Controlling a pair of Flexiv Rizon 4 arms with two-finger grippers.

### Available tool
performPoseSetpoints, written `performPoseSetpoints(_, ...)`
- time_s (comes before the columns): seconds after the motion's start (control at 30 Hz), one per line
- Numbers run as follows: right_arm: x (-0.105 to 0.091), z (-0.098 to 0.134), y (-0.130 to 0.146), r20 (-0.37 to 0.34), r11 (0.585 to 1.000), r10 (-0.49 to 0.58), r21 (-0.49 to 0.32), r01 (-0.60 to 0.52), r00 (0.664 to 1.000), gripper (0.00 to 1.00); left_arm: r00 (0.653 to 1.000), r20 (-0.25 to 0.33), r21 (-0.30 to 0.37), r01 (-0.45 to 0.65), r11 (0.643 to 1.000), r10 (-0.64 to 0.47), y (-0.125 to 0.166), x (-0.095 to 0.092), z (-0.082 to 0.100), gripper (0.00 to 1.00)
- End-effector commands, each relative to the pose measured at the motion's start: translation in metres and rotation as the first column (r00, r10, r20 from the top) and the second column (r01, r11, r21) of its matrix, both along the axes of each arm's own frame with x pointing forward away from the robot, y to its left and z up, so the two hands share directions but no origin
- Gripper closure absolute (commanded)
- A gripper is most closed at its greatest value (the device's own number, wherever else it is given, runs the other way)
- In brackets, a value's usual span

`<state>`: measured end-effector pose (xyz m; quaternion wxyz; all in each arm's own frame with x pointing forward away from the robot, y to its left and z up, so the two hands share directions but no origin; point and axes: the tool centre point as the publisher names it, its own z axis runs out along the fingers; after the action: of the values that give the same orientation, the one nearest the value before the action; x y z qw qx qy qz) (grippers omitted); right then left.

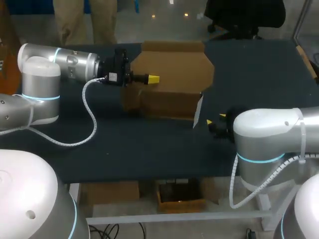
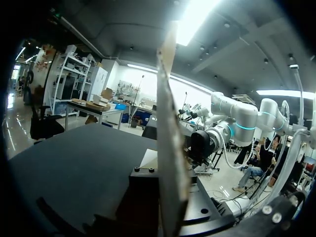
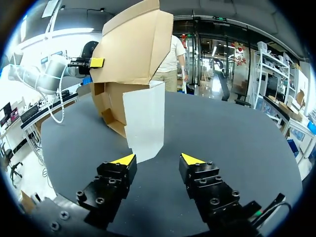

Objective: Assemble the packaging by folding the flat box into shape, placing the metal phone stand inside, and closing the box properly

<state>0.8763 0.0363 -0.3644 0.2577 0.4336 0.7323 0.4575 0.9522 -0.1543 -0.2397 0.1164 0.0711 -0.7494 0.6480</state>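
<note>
The left gripper (image 1: 153, 78), reaching in sideways above the table (image 1: 149, 149), is clamped on the raised top flap (image 1: 172, 64) of the box (image 1: 169, 99). One yellow tip lies against the flap's near face, and in the left wrist view the flap (image 2: 170, 148) runs edge-on straight through the gripper with dark finger blocks against both of its sides. The flap stands up above the box's body, a broad brown sheet with cut corners. Below it the box sits on the table as a brown cardboard shell, partly folded into shape, with its open side turned toward the right arm. From the right wrist view the hollow inside (image 3: 111, 103) shows under the lifted flap. A white panel (image 3: 145, 121) stands upright at the box's open end with its lower edge on the table. The right gripper (image 3: 157, 160) hangs low over the table near that end, its fingers spread apart with nothing between them. The white panel is just ahead of the gripper, nearer one finger (image 3: 123, 159) than the other, and not touching either. In the head view the right gripper (image 1: 215, 120) sits just beside the box's right corner, with the white panel (image 1: 198, 112) between them.
</note>
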Motion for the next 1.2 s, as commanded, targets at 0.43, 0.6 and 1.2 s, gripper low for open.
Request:
performPoseSetpoints(0.43, 0.032, -0.007, -0.003, -0.024, 0.944, 0.323, 0.077, -0.32, 0.946, 0.5, 1.0, 0.0, -0.001, 0.003, 1.0, -0.003, -0.001, 0.001, -0.004, 1.0)
performPoseSetpoints(0.6, 0.034, -0.009, 0.003, -0.018, 0.93, 0.363, 0.066, -0.361, 0.932, 0.5, 1.0, 0.0, -0.001, 0.003, 1.0, -0.003, -0.001, 0.001, -0.004, 1.0)
performPoseSetpoints(1.2, 0.039, -0.01, 0.022, -0.003, 0.898, 0.438, 0.045, -0.437, 0.899, 0.51, 1.0, 0.0, -0.001, 0.003, 1.0, -0.003, -0.001, 0.001, -0.004, 1.0)
